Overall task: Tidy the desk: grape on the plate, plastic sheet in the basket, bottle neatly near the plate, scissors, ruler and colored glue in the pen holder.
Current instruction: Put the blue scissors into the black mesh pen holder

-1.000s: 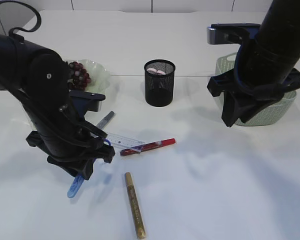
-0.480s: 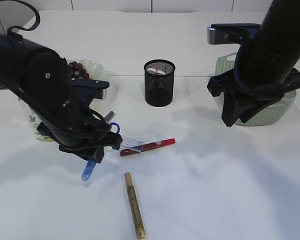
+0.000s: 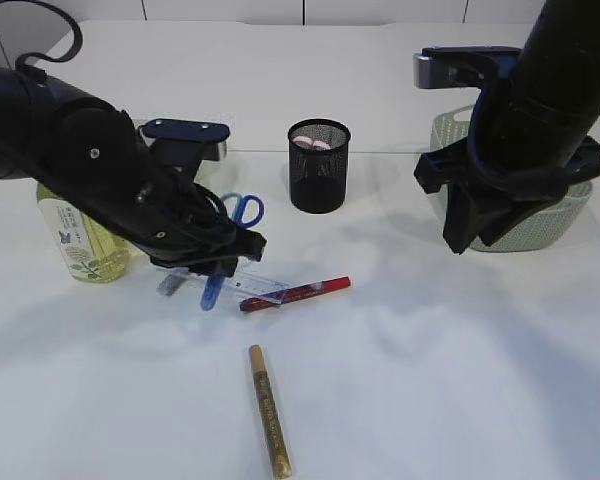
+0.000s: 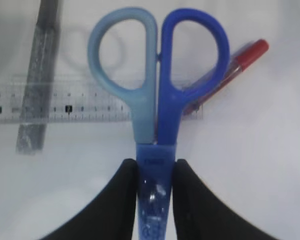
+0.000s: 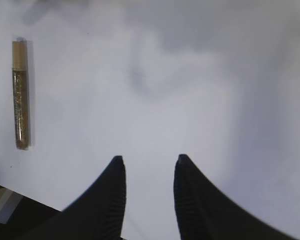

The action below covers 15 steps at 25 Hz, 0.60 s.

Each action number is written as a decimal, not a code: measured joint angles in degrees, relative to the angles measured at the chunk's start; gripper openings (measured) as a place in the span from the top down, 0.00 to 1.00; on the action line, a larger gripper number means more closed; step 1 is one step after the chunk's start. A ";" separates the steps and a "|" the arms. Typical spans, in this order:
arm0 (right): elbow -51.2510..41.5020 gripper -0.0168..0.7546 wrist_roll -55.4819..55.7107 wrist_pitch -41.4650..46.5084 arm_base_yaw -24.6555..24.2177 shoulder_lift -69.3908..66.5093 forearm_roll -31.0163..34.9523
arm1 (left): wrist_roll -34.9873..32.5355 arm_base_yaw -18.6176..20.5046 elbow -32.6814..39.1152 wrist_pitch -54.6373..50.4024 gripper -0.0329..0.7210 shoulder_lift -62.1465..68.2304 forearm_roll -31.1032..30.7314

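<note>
Left end effector (image 4: 155, 175) clamped on the sheathed blade end of the scissors (image 4: 155, 95), handles sticking straight out ahead of the fingers. Lifted clear of the surface (image 3: 430, 380), hanging over the ruler (image 3: 242, 287) and the red glue (image 3: 298, 292), which cross at an angle below. Grey pen (image 4: 37, 80) crossing the ruler in the wrist view.

Key relation for the next bit: holder (image 3: 319, 165) sits up and to the right of the scissors in the exterior view, near but not beside, with nothing in between. Scissors' long axis runs tilted, loops up toward the holder, tip low and pointing back toward the camera. Probably needs tipping closer to upright and bringing over the rim before letting go, otherwise likely to catch on the mesh edge. Something pink already inside, can't tell what.

Left arm clearly the nearer one. Right end effector (image 5: 147, 165) empty, fingers apart, parked high by the basket (image 3: 540, 225), well away from the holder. Gold glue (image 3: 268, 410) alone on the surface down front, long axis roughly front to back.

Bottle (image 3: 75, 240) standing upright at far left.
</note>
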<state>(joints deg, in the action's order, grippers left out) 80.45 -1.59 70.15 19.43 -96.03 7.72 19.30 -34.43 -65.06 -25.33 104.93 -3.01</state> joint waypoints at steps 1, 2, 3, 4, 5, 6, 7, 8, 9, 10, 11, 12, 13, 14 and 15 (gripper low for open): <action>0.00 0.62 0.00 0.00 0.00 0.00 0.00 | 0.00 0.00 0.00 1.35 0.74 0.00 -0.26; 0.00 0.62 0.00 0.00 0.00 0.00 0.00 | 0.00 0.00 0.00 2.65 0.74 0.00 -0.58; 0.00 0.62 0.00 0.00 0.00 0.00 0.00 | 0.00 0.00 0.00 3.73 0.74 0.00 -1.03; 0.00 0.62 0.10 0.00 0.00 0.00 0.00 | 0.00 0.00 0.00 4.99 0.74 0.00 -1.58; 0.00 0.62 0.10 0.00 0.00 0.00 -0.11 | 0.00 0.00 0.00 6.16 0.74 0.00 -2.15; 0.00 0.62 0.10 0.00 0.00 0.00 -0.21 | 0.00 0.00 0.00 7.30 0.74 0.00 -2.55; 0.00 0.62 0.22 0.00 -0.14 0.00 -0.21 | 0.00 0.00 0.00 8.43 0.74 0.00 -2.84; 0.00 0.62 0.58 -0.16 -0.42 0.00 -0.21 | 0.00 0.00 0.00 9.29 0.74 0.00 -3.27; 0.00 0.62 1.00 -0.43 -1.02 0.00 -0.21 | 0.00 0.00 0.00 10.07 0.74 0.00 -3.57; 0.00 0.62 1.16 -1.03 -1.63 0.00 -0.21 | 0.00 0.00 0.00 11.15 0.74 0.00 -4.04; 0.00 0.62 1.59 -1.67 -2.59 0.00 -0.21 | 0.00 0.00 0.00 11.89 0.74 0.00 -4.31; 0.00 0.62 1.59 -2.13 -3.74 0.00 -0.21 | 0.00 0.00 0.00 12.87 0.74 0.00 -4.39; 0.00 0.62 1.59 -2.55 -4.80 0.00 -0.21 | 0.00 0.00 0.00 13.95 0.74 0.00 -4.45; 0.00 0.62 1.59 -2.90 -6.16 0.00 -0.21 | 0.00 0.00 0.00 14.92 0.74 0.00 -4.54; 0.00 0.62 1.89 -3.01 -7.52 0.00 -0.21 | 0.00 0.00 0.00 15.96 0.74 0.00 -4.60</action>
<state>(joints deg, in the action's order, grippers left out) 80.45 0.30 67.14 11.91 -96.03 7.51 19.30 -34.43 -65.06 -9.37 104.93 -7.61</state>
